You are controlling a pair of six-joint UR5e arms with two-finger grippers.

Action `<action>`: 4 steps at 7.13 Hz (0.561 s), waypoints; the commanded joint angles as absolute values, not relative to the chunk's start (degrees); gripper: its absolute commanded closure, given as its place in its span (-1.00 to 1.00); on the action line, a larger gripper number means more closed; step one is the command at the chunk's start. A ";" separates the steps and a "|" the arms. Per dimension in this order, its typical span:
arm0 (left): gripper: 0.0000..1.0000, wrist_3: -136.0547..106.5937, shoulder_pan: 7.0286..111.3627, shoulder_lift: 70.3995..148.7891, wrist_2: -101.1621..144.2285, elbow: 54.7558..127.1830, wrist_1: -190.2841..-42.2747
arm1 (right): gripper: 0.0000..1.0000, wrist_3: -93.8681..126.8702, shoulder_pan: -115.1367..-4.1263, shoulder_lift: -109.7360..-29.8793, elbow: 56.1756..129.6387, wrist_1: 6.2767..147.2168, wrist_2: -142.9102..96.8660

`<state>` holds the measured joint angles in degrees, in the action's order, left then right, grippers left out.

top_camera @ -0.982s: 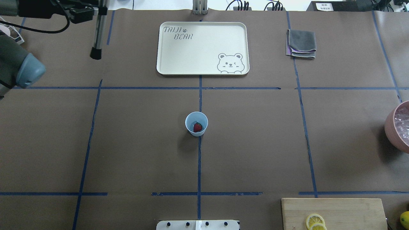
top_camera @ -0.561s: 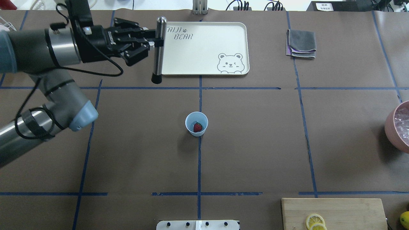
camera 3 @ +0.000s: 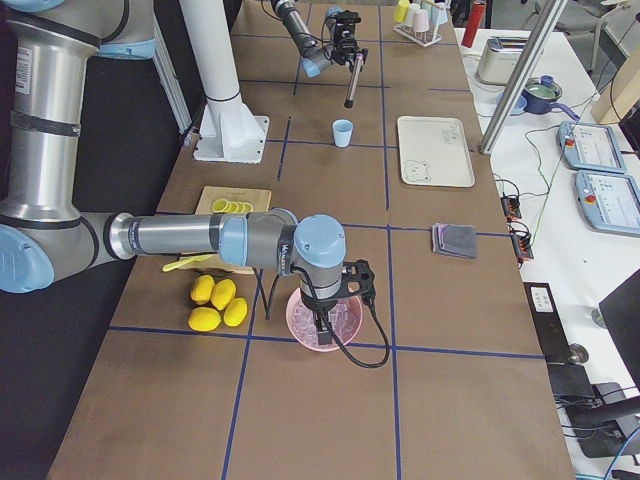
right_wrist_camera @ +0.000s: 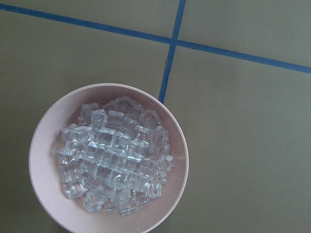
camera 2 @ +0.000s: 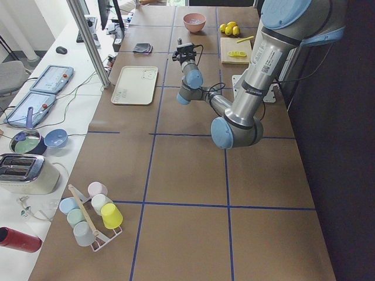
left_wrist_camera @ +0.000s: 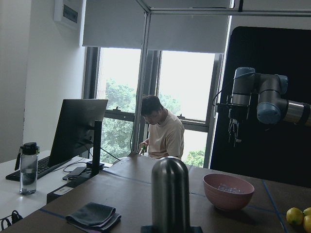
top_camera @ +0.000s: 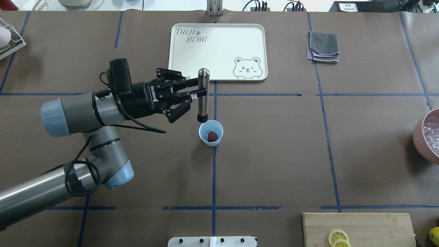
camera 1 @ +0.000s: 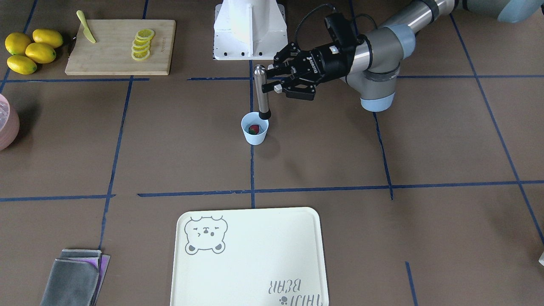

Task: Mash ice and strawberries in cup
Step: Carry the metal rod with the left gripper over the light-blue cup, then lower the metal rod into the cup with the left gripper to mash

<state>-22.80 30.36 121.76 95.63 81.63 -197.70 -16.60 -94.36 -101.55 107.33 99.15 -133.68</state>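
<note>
Approach step, I judge: left gripper (top_camera: 200, 92), clamped on the upright steel muddler (top_camera: 203, 99), hangs beside the pale blue plastic cup (top_camera: 204, 129) holding a red strawberry (top_camera: 212, 136). Clear ice cubes (right_wrist_camera: 112, 155) lie in the pink bowl (right_wrist_camera: 181, 160) under my right gripper (camera 3: 321, 323); it is open and empty. Next: centre the tip, press.

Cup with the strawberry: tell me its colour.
Pale blue cup, clearest in the overhead view.
</note>
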 commanded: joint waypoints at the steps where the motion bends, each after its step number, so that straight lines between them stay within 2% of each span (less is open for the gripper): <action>1: 1.00 -18.72 25.93 121.73 91.50 79.11 -200.48 | -0.99 -16.26 -94.39 -101.60 107.58 99.14 -133.68; 4: 1.00 -17.05 25.06 123.30 88.44 75.16 -200.65 | -0.99 -15.91 -94.39 -101.51 107.58 99.14 -133.68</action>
